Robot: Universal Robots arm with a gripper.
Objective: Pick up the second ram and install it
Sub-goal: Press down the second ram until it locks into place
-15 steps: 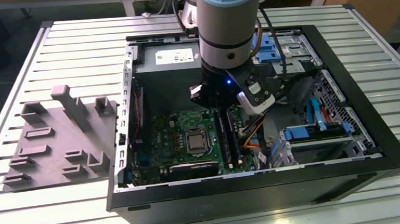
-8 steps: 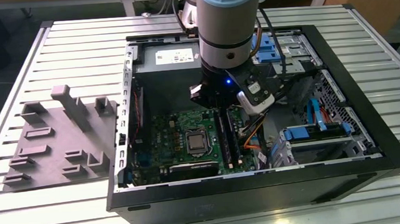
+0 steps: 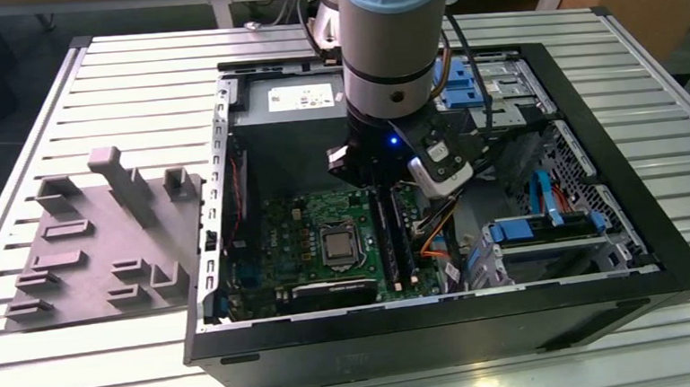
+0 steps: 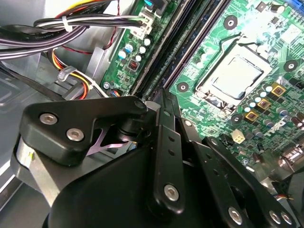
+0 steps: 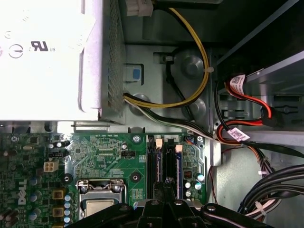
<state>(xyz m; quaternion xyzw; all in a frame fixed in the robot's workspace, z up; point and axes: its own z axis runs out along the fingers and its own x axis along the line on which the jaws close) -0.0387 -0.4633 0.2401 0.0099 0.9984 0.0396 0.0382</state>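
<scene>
- Gripper reaches down inside an open computer case, over the memory slots at the motherboard's three o'clock edge
- Second ram stands on edge in a slot, touching the gripper; whether the fingers clamp it, I cannot tell

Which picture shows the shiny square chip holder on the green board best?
The second wrist view: the chip holder is close and whole there. The exterior view shows it small, mid-board. In the first wrist view the gripper's black links hide its lower part.
</scene>
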